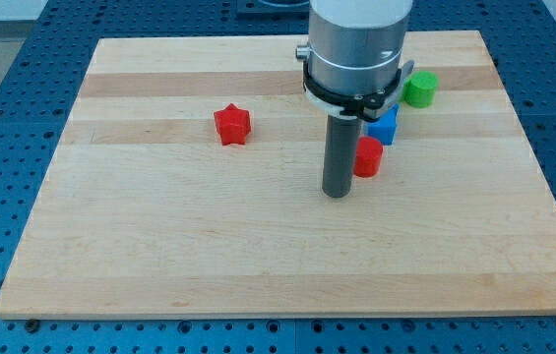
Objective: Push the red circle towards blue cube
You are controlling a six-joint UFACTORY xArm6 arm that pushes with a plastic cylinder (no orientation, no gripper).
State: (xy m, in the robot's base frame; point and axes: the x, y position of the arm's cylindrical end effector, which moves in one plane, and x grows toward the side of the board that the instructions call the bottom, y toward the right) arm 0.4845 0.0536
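Note:
The red circle [368, 157] is a short red cylinder on the wooden board, right of centre. The blue cube [385, 126] stands just above it towards the view's top right, partly hidden by the arm's grey body; the two look almost touching. My tip [337, 193] rests on the board just left of and slightly below the red circle, with the rod close against its left side.
A red star-shaped block [231, 125] lies to the view's left of centre. A green cylinder [419, 89] stands near the board's top right, above the blue cube. The wooden board [159, 246] lies on a blue perforated table.

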